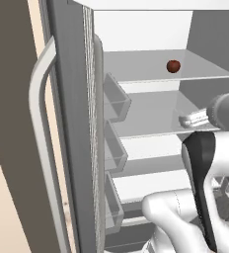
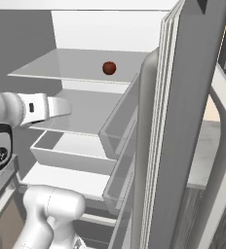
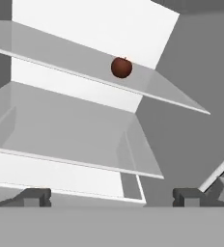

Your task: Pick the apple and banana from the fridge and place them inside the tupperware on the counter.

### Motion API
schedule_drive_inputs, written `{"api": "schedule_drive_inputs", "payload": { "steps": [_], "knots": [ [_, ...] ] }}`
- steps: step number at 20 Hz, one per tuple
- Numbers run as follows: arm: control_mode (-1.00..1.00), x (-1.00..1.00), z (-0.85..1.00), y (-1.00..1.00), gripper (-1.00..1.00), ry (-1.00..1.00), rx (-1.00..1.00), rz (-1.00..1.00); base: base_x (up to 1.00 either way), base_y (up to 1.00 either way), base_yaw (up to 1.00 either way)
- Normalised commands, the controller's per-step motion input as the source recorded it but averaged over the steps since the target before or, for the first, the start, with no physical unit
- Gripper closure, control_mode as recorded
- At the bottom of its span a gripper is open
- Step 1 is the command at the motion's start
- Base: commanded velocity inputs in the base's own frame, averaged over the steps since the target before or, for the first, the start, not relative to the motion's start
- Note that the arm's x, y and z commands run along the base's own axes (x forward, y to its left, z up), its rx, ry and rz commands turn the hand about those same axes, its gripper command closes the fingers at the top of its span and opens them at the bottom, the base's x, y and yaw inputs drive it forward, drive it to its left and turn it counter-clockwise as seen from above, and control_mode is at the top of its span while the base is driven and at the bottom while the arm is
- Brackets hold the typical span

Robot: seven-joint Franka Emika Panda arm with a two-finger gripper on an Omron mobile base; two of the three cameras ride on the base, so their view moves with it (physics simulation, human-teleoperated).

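White fridge (image 1: 136,34) walls and glass shelves are seen behind the pincer (image 3: 112,195), which is held wide open with nothing between its tips, level with the middle shelf (image 3: 61,130). Further off, the apple (image 3: 121,67) is seen resting on the upper shelf (image 1: 146,66), well apart from the pincer.

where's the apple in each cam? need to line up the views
Left base view: the apple sits upper right, on the upper glass shelf.
Right base view: upper middle, on the same shelf, left of the open fridge door.
Hand view: upper middle, seen on that shelf from slightly above.
Shared landmark: the upper glass shelf against the white back wall.
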Motion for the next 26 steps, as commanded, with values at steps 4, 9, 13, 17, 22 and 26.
{"api": "schedule_drive_inputs", "payload": {
  "steps": [4, 9, 13, 17, 22, 26],
  "knots": [
    [-1.0, 0.68, 0.71, -0.12, -1.0, 0.15, 0.02, 0.0, 0.0, 0.0, 0.0],
    [-1.0, 0.47, 0.16, 0.0, -1.0, 0.08, 0.0, 0.0, 0.0, 0.0, 0.0],
    [-1.0, 0.31, -0.06, -0.17, -1.0, -0.04, 0.18, 0.08, 0.0, 0.0, 0.0],
    [-1.0, 0.42, -0.03, -0.2, -1.0, -0.1, 0.41, 0.03, 0.0, 0.0, 0.0],
    [-1.0, 0.58, 0.0, -0.05, -1.0, 0.0, 0.2, 0.0, 0.0, 0.0, 0.0],
    [-1.0, 0.53, 0.0, 0.0, -1.0, 0.0, 0.0, 0.0, 0.0, 0.0, 0.0]
  ]
}}
